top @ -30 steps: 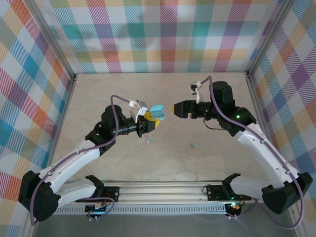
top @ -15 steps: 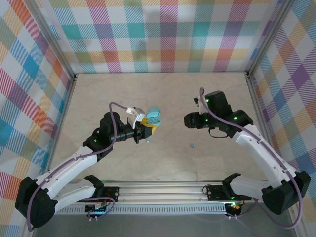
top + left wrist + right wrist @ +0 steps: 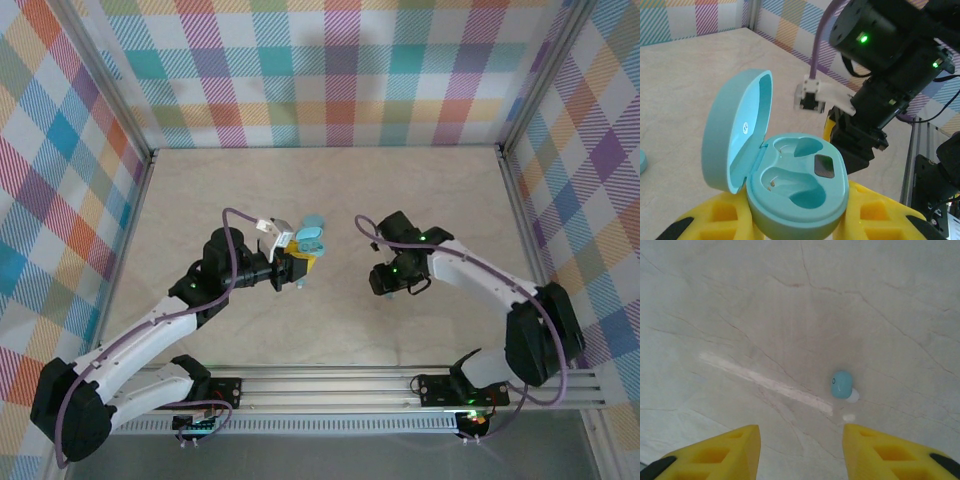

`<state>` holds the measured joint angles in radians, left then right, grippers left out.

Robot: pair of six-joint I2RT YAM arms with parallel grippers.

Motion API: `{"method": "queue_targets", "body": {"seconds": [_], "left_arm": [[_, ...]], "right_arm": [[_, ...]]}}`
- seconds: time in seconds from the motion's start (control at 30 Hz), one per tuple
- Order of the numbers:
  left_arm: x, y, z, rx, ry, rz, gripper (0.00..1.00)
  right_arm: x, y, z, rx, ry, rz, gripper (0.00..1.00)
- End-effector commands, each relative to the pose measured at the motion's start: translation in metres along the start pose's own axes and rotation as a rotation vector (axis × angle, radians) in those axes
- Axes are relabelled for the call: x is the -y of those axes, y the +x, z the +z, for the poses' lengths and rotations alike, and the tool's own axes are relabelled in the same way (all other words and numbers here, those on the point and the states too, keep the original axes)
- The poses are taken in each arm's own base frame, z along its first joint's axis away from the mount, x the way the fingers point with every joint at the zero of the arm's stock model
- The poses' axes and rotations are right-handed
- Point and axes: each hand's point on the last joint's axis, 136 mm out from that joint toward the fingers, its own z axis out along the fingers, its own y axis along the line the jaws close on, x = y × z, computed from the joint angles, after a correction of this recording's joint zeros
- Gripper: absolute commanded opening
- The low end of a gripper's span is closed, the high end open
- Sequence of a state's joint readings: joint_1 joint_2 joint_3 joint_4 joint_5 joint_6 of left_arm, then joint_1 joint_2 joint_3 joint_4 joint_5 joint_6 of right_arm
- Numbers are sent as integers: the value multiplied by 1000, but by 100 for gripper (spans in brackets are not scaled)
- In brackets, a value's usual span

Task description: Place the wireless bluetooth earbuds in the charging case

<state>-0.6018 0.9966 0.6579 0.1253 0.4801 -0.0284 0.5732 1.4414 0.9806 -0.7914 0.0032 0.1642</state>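
In the left half of the top view, the left arm (image 3: 150,320) reaches toward the middle of the tabletop (image 3: 200,190). Its left jaws are closed on the base of the charging case (image 3: 797,187) and hold it off the surface. In the left wrist view the case sits at lower centre with its lid (image 3: 737,130) swung open to the left. Both moulded wells (image 3: 800,192) face up, and both look empty.

In the right half of the top view, the right arm (image 3: 480,275) bends inward and points down at the tabletop, near the case but apart from it. In the right wrist view the right jaws stand open at the bottom edge with nothing between them. One of the wireless bluetooth earbuds (image 3: 842,385) lies on the tabletop just right of centre, ahead of the gap and touching neither finger. A pale streak (image 3: 765,382) runs across the surface to its left.

The task looks to be at an early stage. The case is open and presented, but no earbud is seated in it. What remains is to close on this earbud, carry it to a well and seat it, then do the same for its partner.
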Motion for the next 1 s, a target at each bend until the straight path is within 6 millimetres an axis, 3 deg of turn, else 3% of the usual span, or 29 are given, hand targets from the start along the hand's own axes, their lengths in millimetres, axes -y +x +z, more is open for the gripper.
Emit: {"method": "queue_targets", "body": {"seconds": [0.0, 0.37, 0.97], "left_arm": [[1, 2, 3, -3, 5, 9, 4], [1, 4, -3, 2, -12, 17, 4], [4, 1, -8, 35, -7, 37, 4]], "right_arm": [[5, 7, 17, -68, 26, -48, 46], [18, 10, 40, -181, 107, -66, 43], [21, 15, 60, -294, 141, -105, 33]]}}
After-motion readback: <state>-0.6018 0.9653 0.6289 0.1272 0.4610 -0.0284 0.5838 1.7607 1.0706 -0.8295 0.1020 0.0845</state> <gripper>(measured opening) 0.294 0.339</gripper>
